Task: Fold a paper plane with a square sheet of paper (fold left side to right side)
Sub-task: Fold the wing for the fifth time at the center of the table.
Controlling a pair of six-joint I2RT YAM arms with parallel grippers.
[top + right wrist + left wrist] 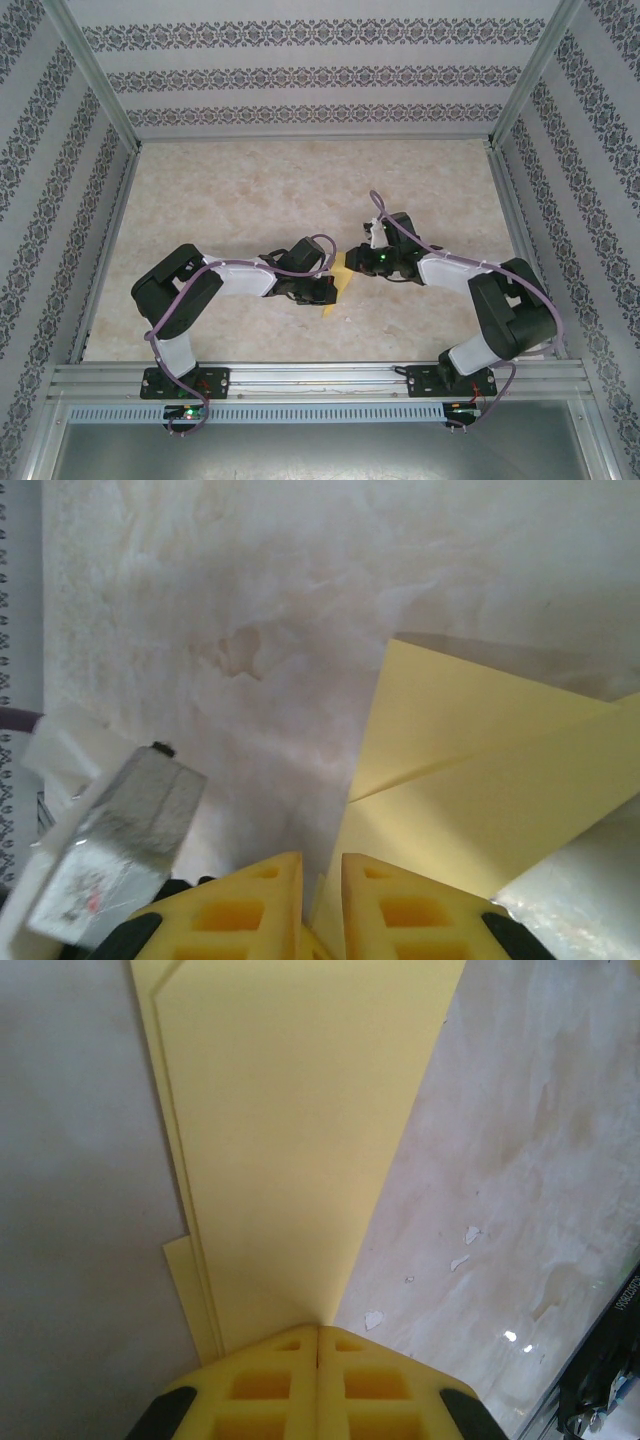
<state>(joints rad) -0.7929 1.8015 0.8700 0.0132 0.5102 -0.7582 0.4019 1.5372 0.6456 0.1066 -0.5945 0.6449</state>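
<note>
The square sheet of paper (338, 281) is yellow and folded into layers, lying at the table's middle between the two arms. My left gripper (325, 287) is shut on its near end. In the left wrist view the jaws (318, 1328) meet with no gap, and the folded paper (300, 1110) fans away from them, with layered edges on the left. My right gripper (354, 262) reaches in from the right. In the right wrist view its jaws (322, 865) stand slightly apart, with an edge of the paper (480, 780) running into the gap and a diagonal crease visible.
The beige marbled tabletop (250, 200) is ringed by patterned walls and aluminium posts (95, 90), with a metal rail (320, 380) along the near edge. A white and grey part of the left arm (110, 840) sits close to the right gripper's left.
</note>
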